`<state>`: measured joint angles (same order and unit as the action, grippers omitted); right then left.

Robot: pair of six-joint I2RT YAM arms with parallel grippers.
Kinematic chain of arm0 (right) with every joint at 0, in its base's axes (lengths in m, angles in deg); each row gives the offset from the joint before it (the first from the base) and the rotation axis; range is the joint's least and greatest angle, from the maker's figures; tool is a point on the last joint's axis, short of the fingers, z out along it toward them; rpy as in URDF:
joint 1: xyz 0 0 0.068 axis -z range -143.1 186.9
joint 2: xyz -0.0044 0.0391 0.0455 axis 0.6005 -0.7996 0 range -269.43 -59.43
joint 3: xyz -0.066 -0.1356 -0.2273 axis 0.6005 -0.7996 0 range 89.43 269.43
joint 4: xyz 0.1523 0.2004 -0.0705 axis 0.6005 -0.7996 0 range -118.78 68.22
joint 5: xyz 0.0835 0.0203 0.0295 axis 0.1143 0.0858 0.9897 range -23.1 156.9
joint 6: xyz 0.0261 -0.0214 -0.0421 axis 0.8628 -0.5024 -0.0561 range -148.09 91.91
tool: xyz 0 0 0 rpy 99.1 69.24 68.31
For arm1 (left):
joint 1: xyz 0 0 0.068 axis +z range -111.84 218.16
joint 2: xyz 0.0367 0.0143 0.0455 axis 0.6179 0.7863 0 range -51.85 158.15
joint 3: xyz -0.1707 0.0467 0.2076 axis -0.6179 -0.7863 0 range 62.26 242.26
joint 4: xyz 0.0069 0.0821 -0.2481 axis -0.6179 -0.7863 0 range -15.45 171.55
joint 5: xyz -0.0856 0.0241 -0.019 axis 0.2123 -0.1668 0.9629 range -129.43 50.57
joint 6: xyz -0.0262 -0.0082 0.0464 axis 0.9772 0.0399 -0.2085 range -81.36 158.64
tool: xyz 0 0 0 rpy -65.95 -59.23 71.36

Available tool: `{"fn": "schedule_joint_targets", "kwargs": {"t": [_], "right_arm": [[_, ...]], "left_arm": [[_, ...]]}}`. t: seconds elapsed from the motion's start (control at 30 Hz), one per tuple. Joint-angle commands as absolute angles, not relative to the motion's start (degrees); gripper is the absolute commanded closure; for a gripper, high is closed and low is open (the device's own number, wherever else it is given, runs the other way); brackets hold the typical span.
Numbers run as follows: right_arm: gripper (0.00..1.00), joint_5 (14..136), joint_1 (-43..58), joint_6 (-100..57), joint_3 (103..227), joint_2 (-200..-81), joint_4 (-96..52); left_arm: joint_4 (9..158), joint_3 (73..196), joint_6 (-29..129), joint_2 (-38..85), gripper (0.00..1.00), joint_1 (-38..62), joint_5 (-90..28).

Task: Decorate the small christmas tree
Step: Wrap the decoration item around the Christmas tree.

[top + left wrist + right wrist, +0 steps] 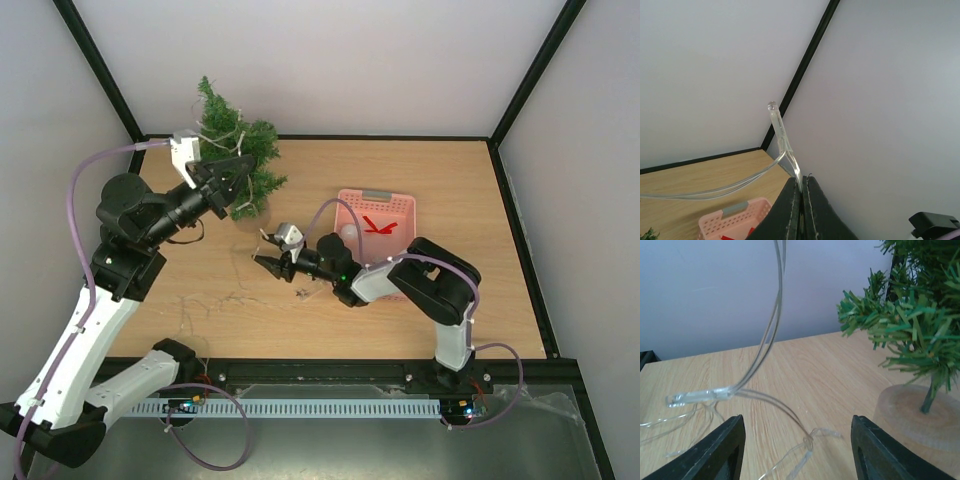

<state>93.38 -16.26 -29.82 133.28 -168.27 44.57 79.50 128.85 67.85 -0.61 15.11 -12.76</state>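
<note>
- The small christmas tree (238, 150) stands upright on the counter (450, 180) at about 10 o'clock, close to the far left corner, with thin pale wire draped through its branches.
- The left end effector (245, 168) is raised against the tree's near side, at roughly 6 o'clock from the treetop.
- In the left wrist view its 2 fingers (790, 215) are pressed fully together on the light string (785, 150). The clear wire comes up out of the closed tips and ends in a small bulb (772, 106) at 12 o'clock.
- From the pinch, 2 strands of the string sag away toward 9 o'clock above the counter.
- The right end effector (265, 262) sits low near the middle of the counter, at about 5 o'clock from the tree, pointing toward 9 o'clock.
- Its fingers (730, 450) stand well apart and hold nothing.
- In the right wrist view, a second bulb hangs above the wood at 10 o'clock from the gap between those fingers. More wire loops between them on the surface, and 2 strands rise toward 12 o'clock.
- The tree's round base (905, 410) rests on the counter at 3 o'clock in that view, beyond the right-hand finger.
- A pink basket (345, 205) sits at 2 o'clock from the right end effector, holding a red piece (378, 226) and a white ball (349, 232).
</note>
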Motion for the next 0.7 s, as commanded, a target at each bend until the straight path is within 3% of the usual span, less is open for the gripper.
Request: {"fn": "schedule_joint_targets", "kwargs": {"t": [0.0,0.2,0.23,0.3,0.33,0.47,0.67], "right_arm": [[0.44,91.87,-17.03,-31.01,137.32,-171.23,49.5],[0.58,91.0,-17.39,-31.27,139.25,-172.95,49.5],[0.65,90.16,-17.39,-31.23,139.07,-172.71,49.58],[0.91,88.01,-17.33,-32.03,137.66,-171.33,49.59],[0.97,86.58,-17.39,-32.46,135.93,-169.86,50.13],[0.98,81.64,-17.37,-33.23,127.86,-160.41,49.21],[0.98,79.11,-17.93,-36.23,126.89,-145.41,28.09]], "left_arm": [[80.43,130.38,68.82,-1.1,0.97,15.57,-13.3],[80.57,130.11,68.83,-1.45,0.98,15.71,-13.92],[80.66,130.08,68.91,-1.36,0.97,15.71,-14.15],[80.58,130.48,69.08,-1.16,0.98,15.79,-14.36],[80.32,130.74,68.96,-1.07,0.98,15.79,-14.61],[76.82,131.86,66.44,-1.06,0.98,16.52,-18.28],[74.2,131.26,66.86,-1.21,0.98,21.12,-20.4]]}}
